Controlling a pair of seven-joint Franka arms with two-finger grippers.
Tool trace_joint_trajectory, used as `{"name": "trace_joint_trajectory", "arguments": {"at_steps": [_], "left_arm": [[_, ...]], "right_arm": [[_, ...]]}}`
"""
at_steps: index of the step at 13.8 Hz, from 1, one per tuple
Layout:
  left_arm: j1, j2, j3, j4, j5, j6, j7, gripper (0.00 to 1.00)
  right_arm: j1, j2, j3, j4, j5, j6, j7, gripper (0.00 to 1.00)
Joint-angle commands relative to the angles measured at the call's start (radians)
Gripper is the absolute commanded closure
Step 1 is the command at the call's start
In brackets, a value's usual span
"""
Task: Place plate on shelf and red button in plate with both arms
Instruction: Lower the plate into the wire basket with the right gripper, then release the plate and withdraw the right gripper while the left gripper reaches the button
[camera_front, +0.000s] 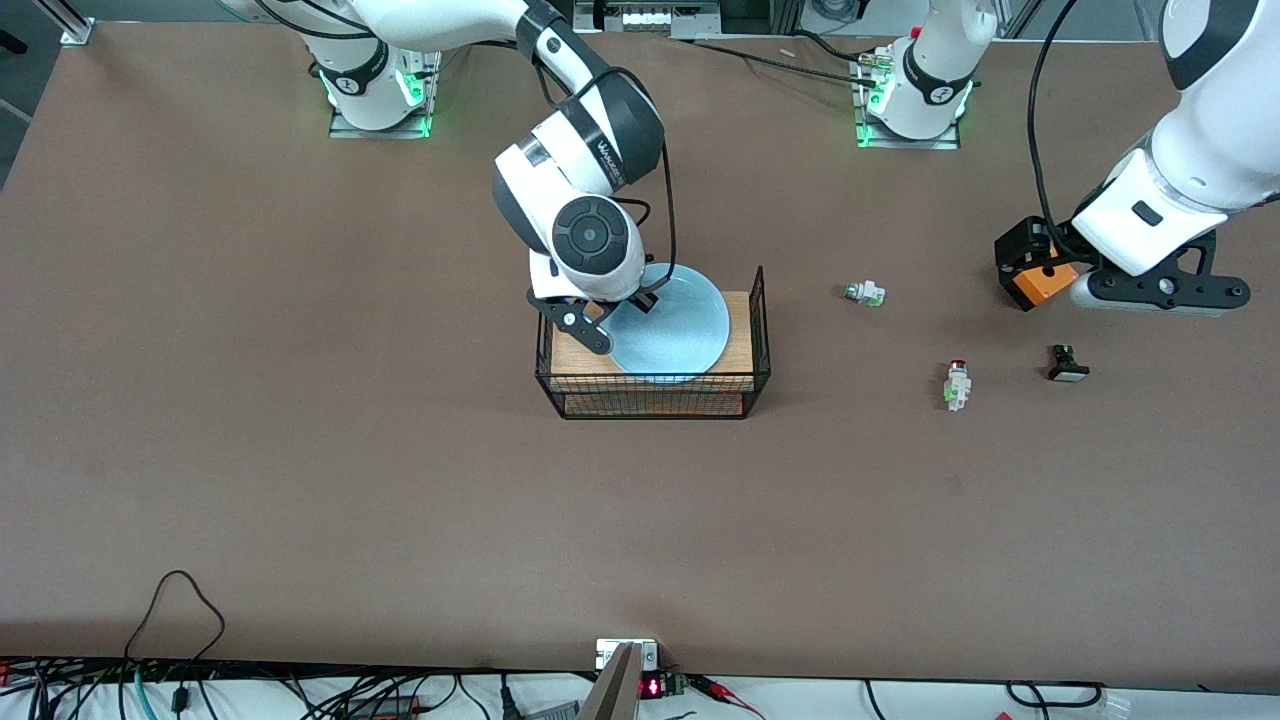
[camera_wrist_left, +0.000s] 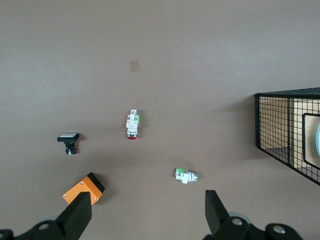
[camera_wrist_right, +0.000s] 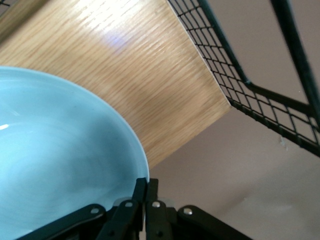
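Plate (camera_front: 672, 325) rim pinched in right gripper (camera_wrist_right: 145, 192); left gripper (camera_wrist_left: 147, 212) wide open over the red button (camera_wrist_left: 132, 124).

- Your right arm reaches from its base out over the middle of the table, wrist bent downward, and its black two-finger right gripper (camera_wrist_right: 142, 187) has its fingers pinched tight on the rim of the round pale light-blue plate (camera_front: 672, 322).
- Your left arm waits, bent high over its own end of the table; its black two-finger left gripper (camera_wrist_left: 148, 212) hangs with fingers spread wide, holding nothing.
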Motion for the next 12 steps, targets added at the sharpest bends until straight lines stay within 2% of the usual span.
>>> {"name": "trace_joint_trajectory", "arguments": {"at_steps": [1,3,7,10,12], "left_arm": [[0.002,0.006,-0.002,0.023,0.0,-0.022,0.005,0.0],[0.002,0.006,-0.002,0.023,0.0,-0.021,0.005,0.0],[0.0,0.006,-0.007,0.023,0.0,-0.022,0.004,0.0],[0.0,0.006,-0.007,0.025,0.0,-0.022,0.004,0.0],[0.002,0.004,-0.004,0.023,0.0,-0.022,0.004,0.0]], "right_arm": [[0.005,0.0,-0.009,-0.012,-0.012,0.0,0.003,0.76],[-0.001,-0.002,-0.009,-0.012,-0.007,0.002,0.002,0.55],[-0.005,-0.014,-0.013,0.005,-0.007,0.008,0.014,0.23],[-0.027,-0.022,-0.016,0.086,0.023,0.01,0.009,0.0],[-0.06,-0.036,-0.019,0.142,0.115,0.014,0.0,0.0]]}}
